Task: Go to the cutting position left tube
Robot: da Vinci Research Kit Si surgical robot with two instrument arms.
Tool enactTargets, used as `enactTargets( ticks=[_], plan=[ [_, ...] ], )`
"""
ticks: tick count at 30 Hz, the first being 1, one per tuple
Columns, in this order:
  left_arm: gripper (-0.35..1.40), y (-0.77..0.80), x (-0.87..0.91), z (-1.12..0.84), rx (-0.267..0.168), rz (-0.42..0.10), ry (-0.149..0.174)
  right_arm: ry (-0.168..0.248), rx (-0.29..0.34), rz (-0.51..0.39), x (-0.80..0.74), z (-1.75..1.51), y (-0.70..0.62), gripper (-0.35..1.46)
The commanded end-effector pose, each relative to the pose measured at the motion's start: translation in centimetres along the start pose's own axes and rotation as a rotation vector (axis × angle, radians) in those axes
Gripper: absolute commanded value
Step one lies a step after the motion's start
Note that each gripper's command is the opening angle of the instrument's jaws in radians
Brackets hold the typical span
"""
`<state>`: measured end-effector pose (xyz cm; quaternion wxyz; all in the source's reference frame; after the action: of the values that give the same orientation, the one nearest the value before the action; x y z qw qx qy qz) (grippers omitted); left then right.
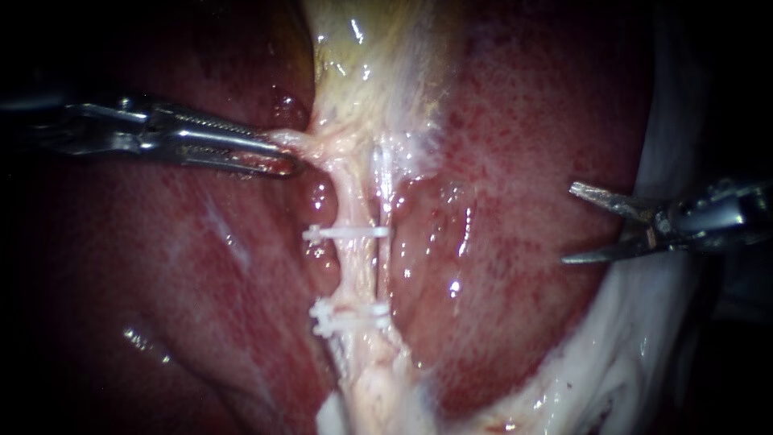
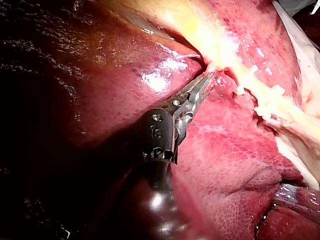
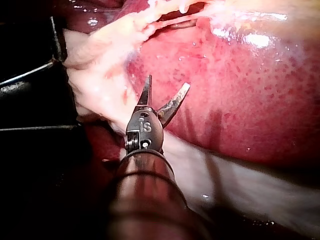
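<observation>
Liver (image 1: 499,161) separates right instrument (image 1: 568,224) from tubes (image 1: 350,272).

Quick count: two instruments, left instrument (image 1: 286,157) and right instrument (image 1: 568,224). Three white clips: one upper clip (image 1: 346,234), plus a lower pair (image 1: 354,309). Two tubes side by side, left tube (image 1: 348,201) and right tube (image 1: 385,201). One liver (image 1: 523,121), one gallbladder (image 1: 362,64).

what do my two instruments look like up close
Left instrument: silvery metal end effector, long, slim and tapered with fine ridged inner faces, on a dark rounded wrist with small screws and a glossy dark shaft. Right instrument: two short pointed blades like scissors, dull silver, on a similar dark wrist. Fine cables show at the right instrument's wrist.
</observation>
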<state>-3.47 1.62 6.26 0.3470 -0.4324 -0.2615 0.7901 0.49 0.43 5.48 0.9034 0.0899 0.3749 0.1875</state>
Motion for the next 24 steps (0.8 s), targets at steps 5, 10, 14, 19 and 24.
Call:
enactTargets(
  ticks=[5,10,14,19,24],
  plan=[
    [-0.35,0.09,0.12,-0.31,-0.005,-0.005,-0.002,0.0,0.001,-0.001,0.0,0.0,0.0,1.43],
    [-0.35,0.11,0.29,-0.75,0.017,-0.025,0.037,0.0,0.001,-0.001,0.0,0.0,0.0,1.43],
    [-0.35,0.1,0.36,-0.89,0.026,-0.015,0.047,0.003,0.001,0.0,0.0,0.0,0.0,1.43],
    [-0.35,0.11,0.34,-0.84,0.03,-0.014,0.048,0.018,0.028,0.003,0.06,0.05,-0.02,1.43],
    [-0.35,0.13,0.35,-0.84,0.031,-0.015,0.048,0.057,0.185,0.024,0.19,0.19,-0.09,1.43]
  ],
)
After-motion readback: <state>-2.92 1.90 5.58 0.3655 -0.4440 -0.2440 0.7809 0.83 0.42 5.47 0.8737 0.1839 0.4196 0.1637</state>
